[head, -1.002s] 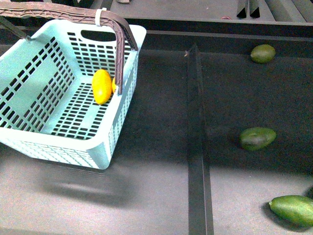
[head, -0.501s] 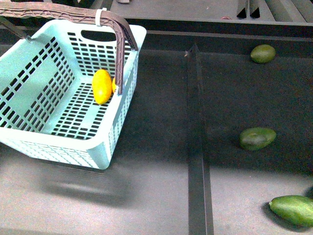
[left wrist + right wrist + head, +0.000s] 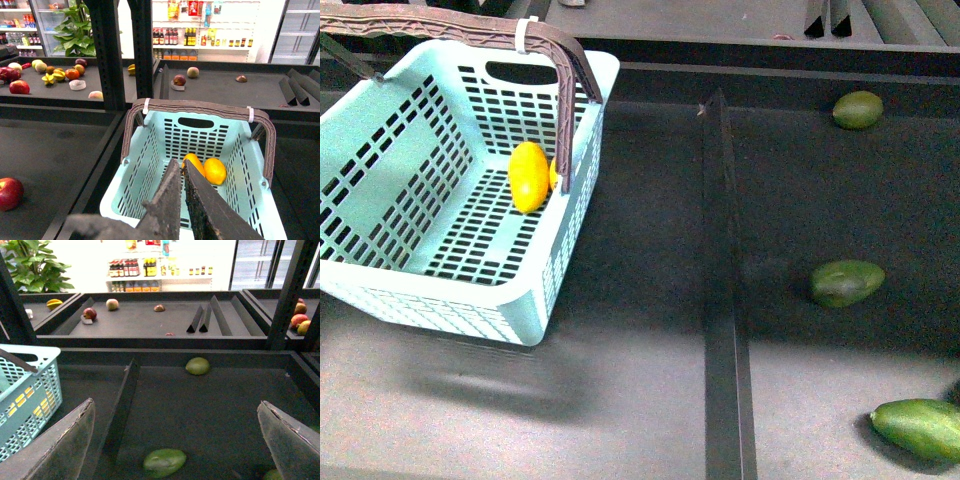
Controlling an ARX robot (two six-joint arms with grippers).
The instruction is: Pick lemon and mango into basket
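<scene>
The left gripper (image 3: 181, 167) hangs nearly closed and empty above the basket (image 3: 150, 150), where the mango (image 3: 194, 164) and what looks like the lemon (image 3: 215, 170) lie just beyond its tips, while the right gripper (image 3: 175, 440) gapes wide.

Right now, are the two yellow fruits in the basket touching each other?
Touching, it seems. In the left wrist view the mango and lemon sit side by side in the basket with no gap showing between them.

Teal plastic basket (image 3: 440, 300), slotted & smooth; mango (image 3: 528, 177) glossy; shelf surface (image 3: 640, 380) matt dark.
</scene>
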